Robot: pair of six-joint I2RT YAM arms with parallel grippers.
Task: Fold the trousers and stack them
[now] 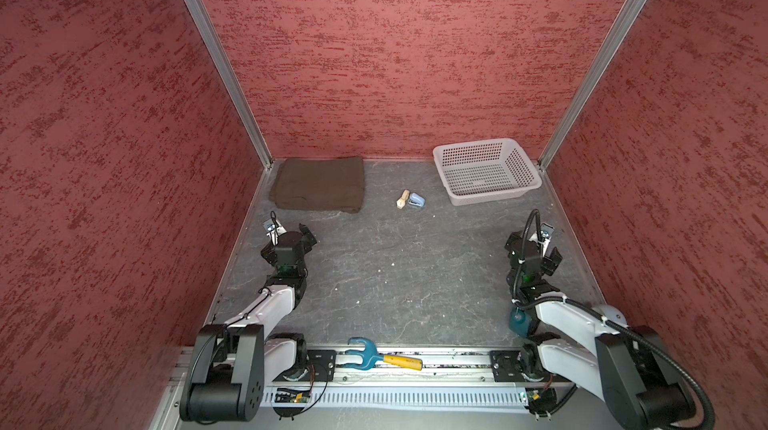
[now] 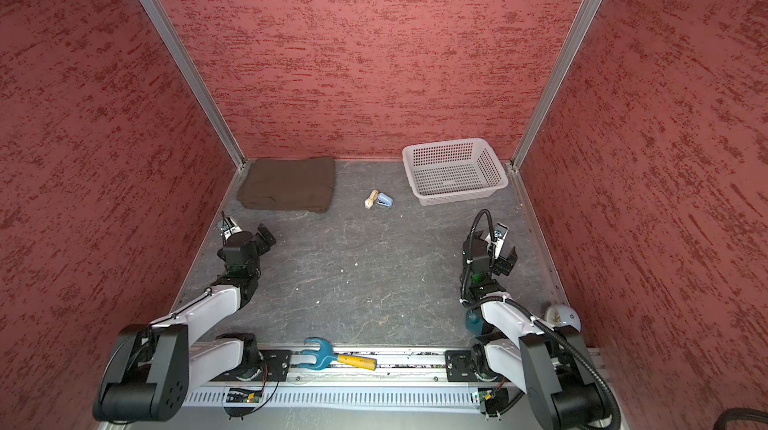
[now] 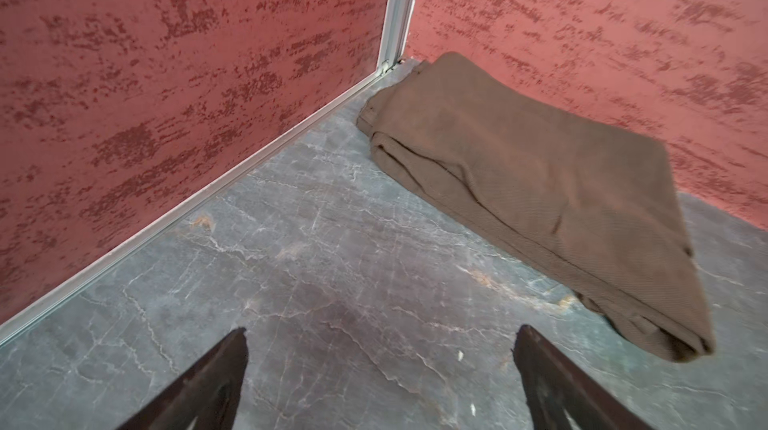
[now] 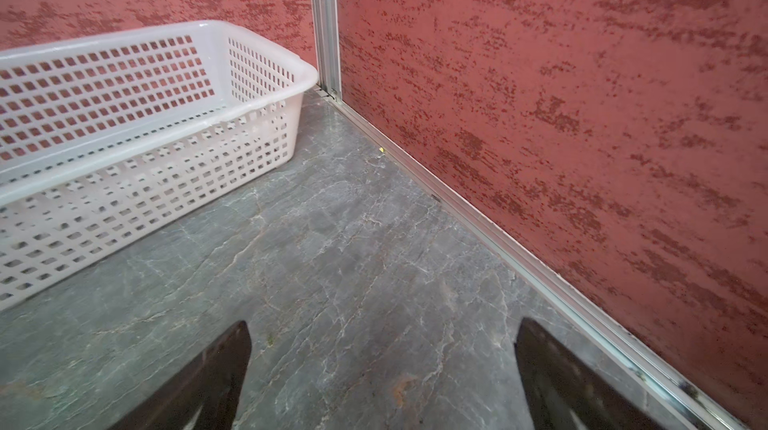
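Trousers (image 1: 318, 185) are folded into a flat olive-brown rectangle in the far left corner of the table (image 1: 395, 274). The back edge lies against the rear wall, and the left edge is just beside the side wall rail. The left wrist view shows layered folds along the near edge of the trousers (image 3: 540, 199), with nothing on top.

Left gripper (image 3: 382, 336) has its fingers spread wide and holds nothing. It hangs over bare table near the trousers without touching them. In both top views it sits on the near side of the folded cloth, close to the left wall.

Right gripper (image 4: 384, 324) also has its fingers wide and holds nothing. It hangs over bare table near the right wall.

The white basket (image 1: 494, 198) is in the far right corner and empty. It is near the right gripper and apart from it. It also shows in the right wrist view (image 4: 145, 183).

A small wooden peg (image 1: 402, 198) and a small blue item (image 1: 417, 200) lie touching each other between the trousers and the basket. I can't tell what the blue item is.

A blue-and-yellow tool (image 1: 382, 357) lies on the front rail between the arm bases. A teal bottle (image 1: 519, 321) stands by the right arm, partly hidden.
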